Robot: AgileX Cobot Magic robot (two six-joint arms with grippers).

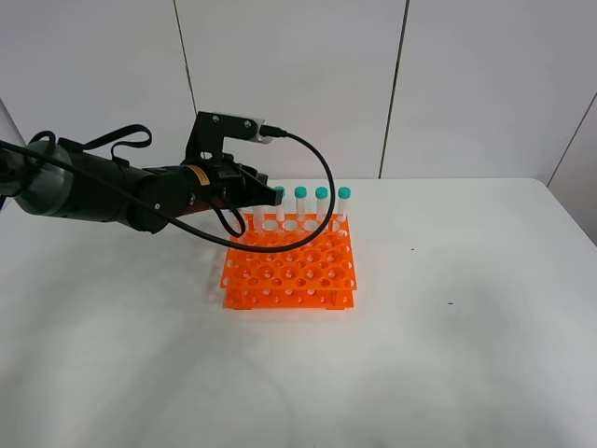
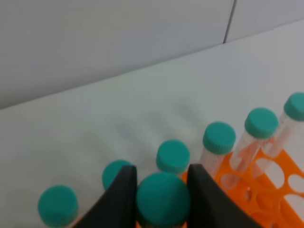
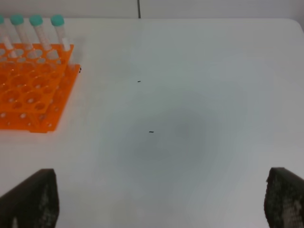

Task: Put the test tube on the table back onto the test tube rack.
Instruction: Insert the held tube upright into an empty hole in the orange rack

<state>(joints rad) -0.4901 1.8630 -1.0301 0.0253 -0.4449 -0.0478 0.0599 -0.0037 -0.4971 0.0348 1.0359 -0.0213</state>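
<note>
Gripping of one test tube [image 2: 163, 198] recorded at the rear left of the orange rack [image 1: 289, 271].
The tube's teal cap is clamped between the left fingers [image 2: 122, 199], one pressed against each side; whether its tip has entered a hole cannot be told. Other teal-capped tubes [image 1: 322, 205] are seated upright in holes along the rack's rear edge, just beside the held one. The right fingers [image 3: 33, 199] are spread wide with nothing held, over the white surface [image 1: 466, 355] well to the right of the rack.

pincer [image 2: 163, 190] grips the test tube's [image 2: 163, 198] teal cap.
</note>
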